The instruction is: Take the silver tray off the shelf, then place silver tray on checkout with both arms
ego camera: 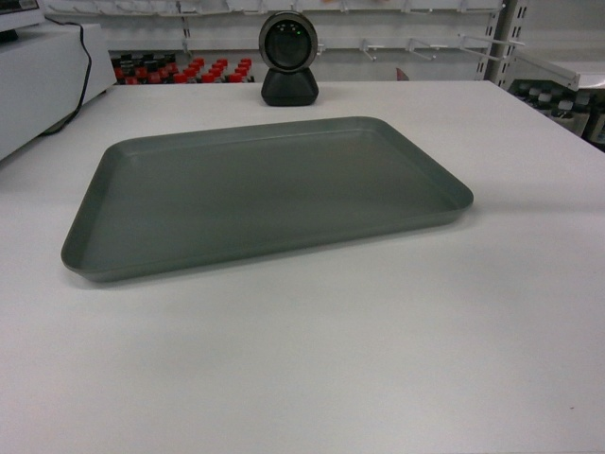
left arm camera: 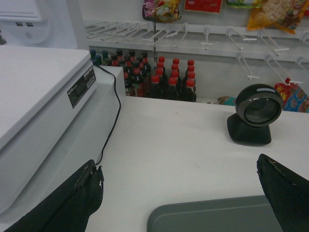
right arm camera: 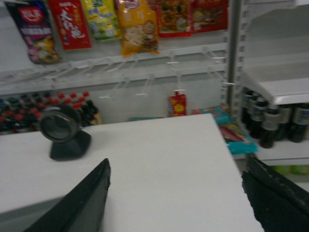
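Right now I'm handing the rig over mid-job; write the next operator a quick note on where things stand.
Left gripper: open, empty, fingers spread above the near-left corner of the tray.
Right gripper: open, empty, over the counter's right part.
The large dull grey metal tray lies flat on the wide white checkout counter, in front of the black dome-shaped scanner, apart from it.
So far: tray is on the checkout, not held.
Left: apparently closing both grippers on the tray.

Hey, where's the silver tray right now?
In the head view, the silver tray lies flat on the white checkout, centre-left, just in front of the black scanner.
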